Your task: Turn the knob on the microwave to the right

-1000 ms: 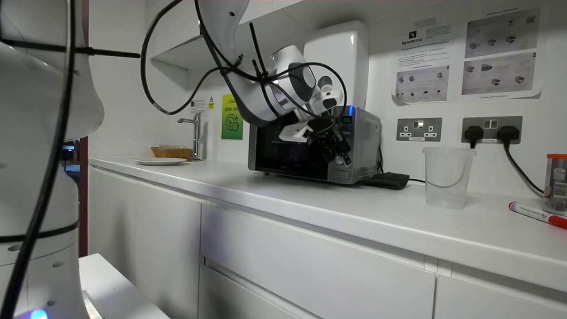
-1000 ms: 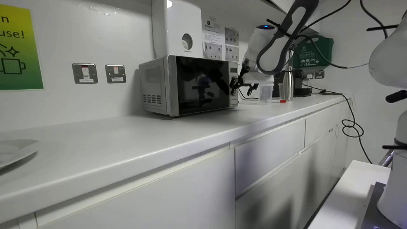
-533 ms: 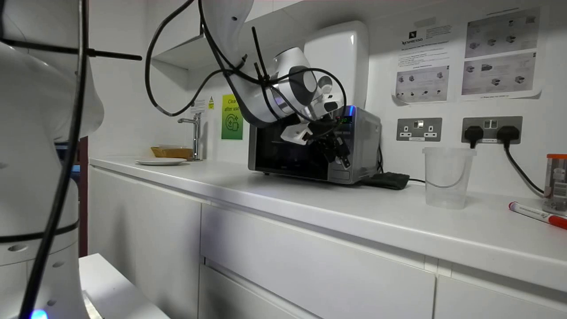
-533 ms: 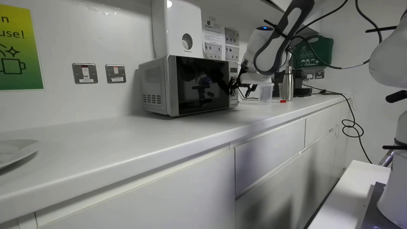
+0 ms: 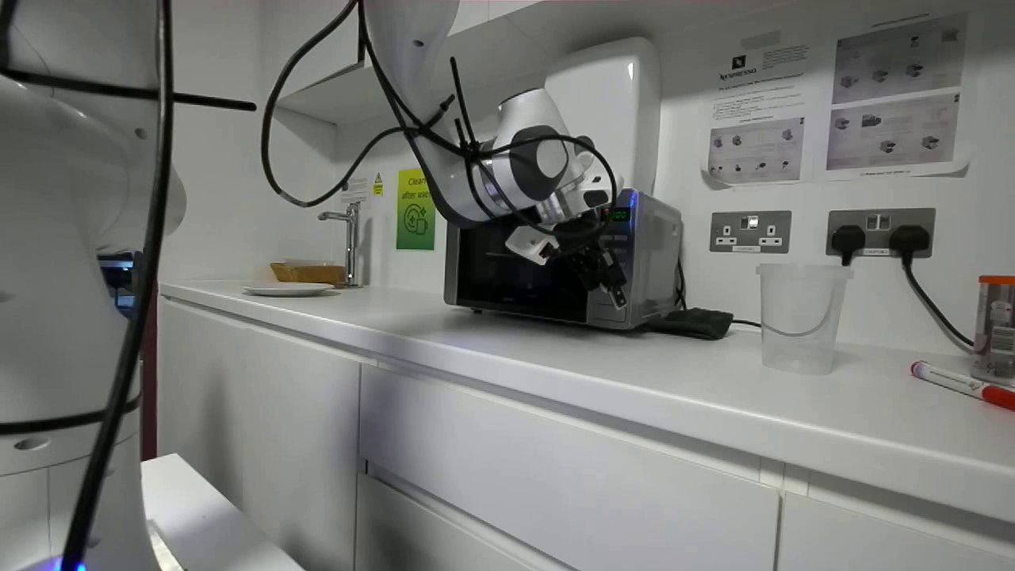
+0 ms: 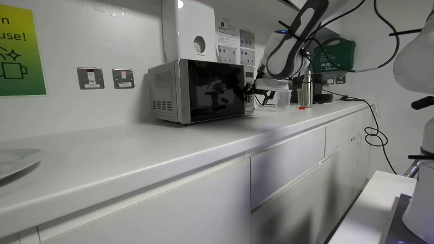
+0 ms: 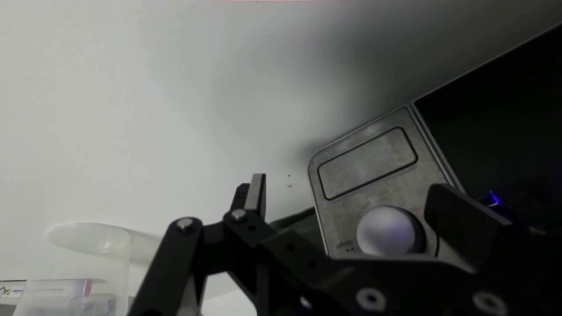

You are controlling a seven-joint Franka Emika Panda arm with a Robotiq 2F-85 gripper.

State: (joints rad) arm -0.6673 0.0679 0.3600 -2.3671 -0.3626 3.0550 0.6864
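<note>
silver-grey microwave [image 6: 202,92], pale-grey knob [image 7: 386,231], black tool [image 7: 353,204]

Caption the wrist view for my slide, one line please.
Open claw framing the round knob of the microwave, with a clear tub at lower left.

Both exterior views look from slightly above desk [image 6: 142,149] level, well back, angled at the microwave [image 6: 217,91] from opposite sides — shared: microwave, arm [image 6: 281,61]. Wrist view — close-up, upside down, past gripper [image 7: 349,193] to knob [image 7: 382,230] at 4 o'clock.
</note>
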